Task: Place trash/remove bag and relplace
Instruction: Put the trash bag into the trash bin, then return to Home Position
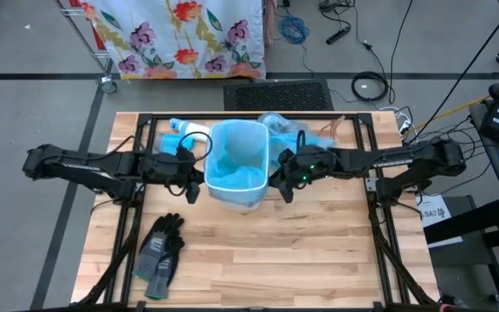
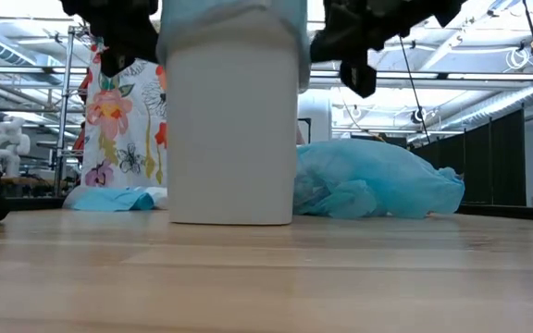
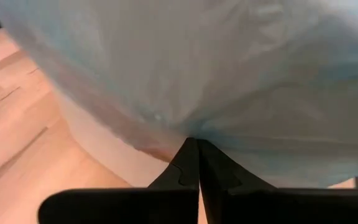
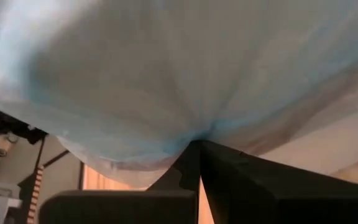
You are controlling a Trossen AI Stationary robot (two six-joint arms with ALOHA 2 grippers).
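Level across the table, both arms reach inward — left tool [image 1: 199, 176] and right tool [image 1: 277, 173] pinching the bag [image 1: 235, 173].

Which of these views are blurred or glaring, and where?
Left wrist view: the pale blue plastic bag liner fills the picture, soft and out of focus. Right wrist view: the same. Low view: bright ceiling lights glare behind the white plastic bin; the near wooden table is blurred. High view: even light, sharp.
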